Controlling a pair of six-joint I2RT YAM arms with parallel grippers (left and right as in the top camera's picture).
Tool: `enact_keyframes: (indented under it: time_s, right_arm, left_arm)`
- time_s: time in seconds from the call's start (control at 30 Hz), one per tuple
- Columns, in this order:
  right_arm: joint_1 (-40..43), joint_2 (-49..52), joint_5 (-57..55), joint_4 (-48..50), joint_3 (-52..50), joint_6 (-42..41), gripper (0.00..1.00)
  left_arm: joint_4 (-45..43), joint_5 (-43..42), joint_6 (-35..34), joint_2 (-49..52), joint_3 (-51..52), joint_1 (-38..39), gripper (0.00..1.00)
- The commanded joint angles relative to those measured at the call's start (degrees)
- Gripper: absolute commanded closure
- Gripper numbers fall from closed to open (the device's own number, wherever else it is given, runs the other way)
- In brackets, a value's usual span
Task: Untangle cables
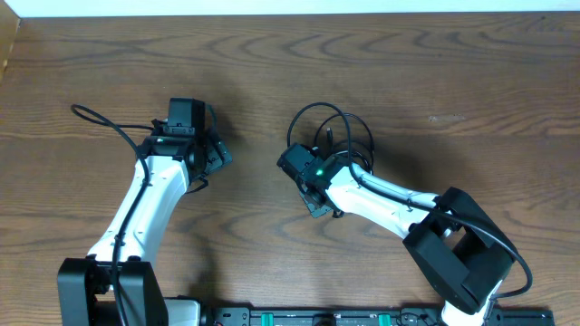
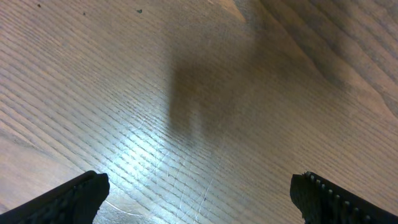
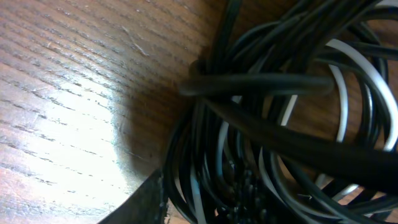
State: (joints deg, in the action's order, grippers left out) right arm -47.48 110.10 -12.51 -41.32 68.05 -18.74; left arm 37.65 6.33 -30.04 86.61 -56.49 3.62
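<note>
Lying coiled far from table [image 1: 471, 72] edges, cables [image 1: 332, 136] at right jaws, grip untellable; left jaws spread.

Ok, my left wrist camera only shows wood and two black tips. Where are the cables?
Observer: The cables lie in one tangled pile, off to the right of your left gripper.
Kid: Is the white one in there?
Observer: Yes. The right wrist view shows the white cable looped in among coils of the black cable.
Kid: Has the right gripper got them?
Observer: The right gripper is at the pile's near edge, with one finger beside the coils. I can't tell if it grips anything.
</note>
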Motion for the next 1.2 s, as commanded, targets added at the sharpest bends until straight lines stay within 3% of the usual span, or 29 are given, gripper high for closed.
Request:
enact_keyframes:
  time_s: [0.0,0.2,0.5,0.93,1.17]
  right_arm:
    - [-0.20,-0.28,-0.24,-0.04,-0.83,-0.04,0.73]
    - [-0.17,-0.28,-0.24,-0.07,-0.83,-0.04,0.99]
    - [0.13,-1.64,5.22,-0.13,-0.66,1.92,0.99]
    - [6.21,-16.70,42.14,7.26,-0.66,12.76,0.99]
    - [10.86,-20.74,60.48,10.56,-0.66,17.18,0.99]
  left_arm:
    - [0.24,0.13,-0.52,0.31,0.94,-0.17,0.00]
    - [0.24,0.13,-0.52,0.31,0.94,-0.17,0.00]
    - [0.24,0.13,-0.52,0.31,0.96,-0.17,0.00]
    - [0.02,-1.18,-0.42,0.31,0.94,-0.17,0.02]
    - [-3.28,-14.16,9.92,0.31,0.94,-0.17,0.02]
